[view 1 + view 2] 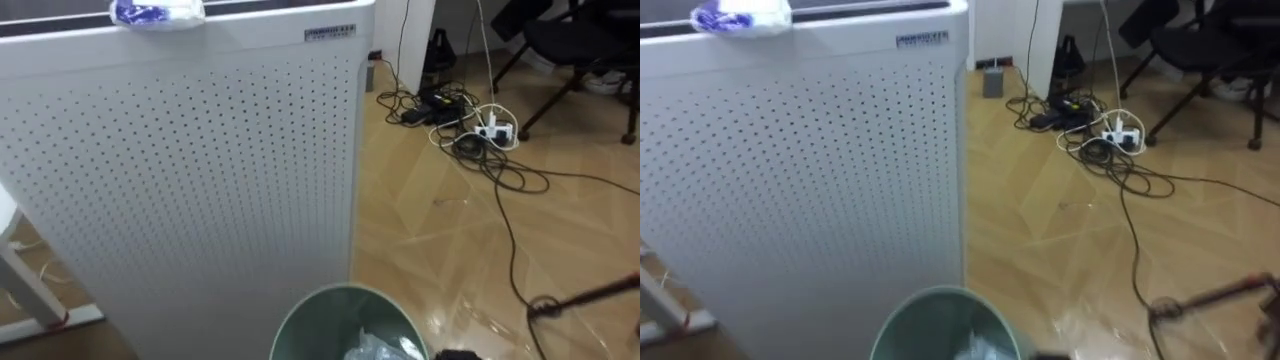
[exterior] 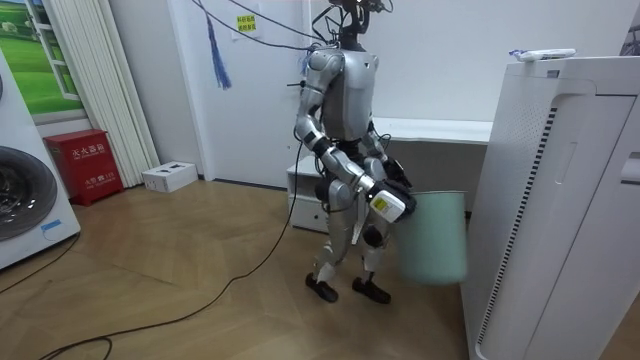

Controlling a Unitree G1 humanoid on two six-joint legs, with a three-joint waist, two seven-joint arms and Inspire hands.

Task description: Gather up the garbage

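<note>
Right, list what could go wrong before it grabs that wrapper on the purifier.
The wrapper lies on top of the purifier, well above the bin; a sweep may knock it off the far side. Cables cross the floor to the right; a sidestep could snag them.

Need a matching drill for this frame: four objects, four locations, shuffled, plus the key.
Things:
1. green bin
2. blue-and-white wrapper
3. white power strip
4. red box

Places:
A. on the wood floor among tangled cables
B. beside the curtain
C. on top of the white perforated unit
D. held in front of the robot

Pairs: 1-D, 2-C, 3-A, 4-B
</note>
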